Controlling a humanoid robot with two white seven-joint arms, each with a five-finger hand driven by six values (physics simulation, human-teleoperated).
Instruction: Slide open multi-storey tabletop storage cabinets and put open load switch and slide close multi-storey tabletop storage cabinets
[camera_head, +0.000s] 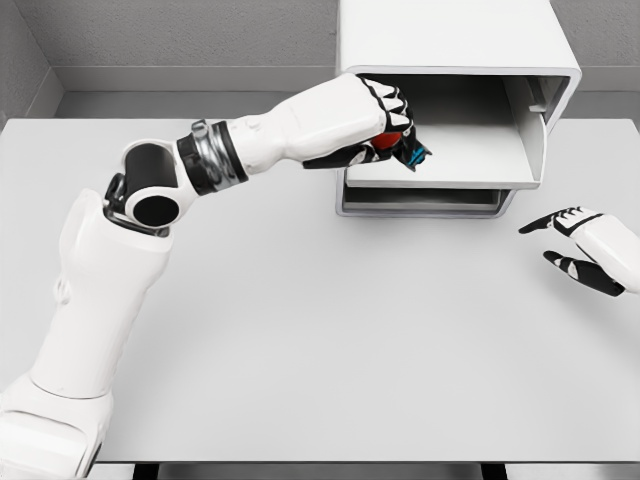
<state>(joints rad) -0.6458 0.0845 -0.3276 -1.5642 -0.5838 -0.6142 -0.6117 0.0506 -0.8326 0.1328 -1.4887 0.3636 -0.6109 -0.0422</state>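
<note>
Reaching from the near left across the surface (300, 330), the left arm ends at the far cabinet. Left hand (375, 125) is curled tight on the load switch (400, 148), a small red, black and blue part showing below the knuckles; its fingers (392, 100) wrap over the top, probably so the part hangs free to be lowered. The switch sits just above the left front corner of the pulled-out drawer (460, 155), not yet released. The storage cabinet (450, 40) stands at the far edge with this upper drawer slid out; a lower drawer (420, 203) looks closed. Right hand (585, 250) hovers near the right edge, fingers spread, holding nothing, likely kept clear for the closing push.
</note>
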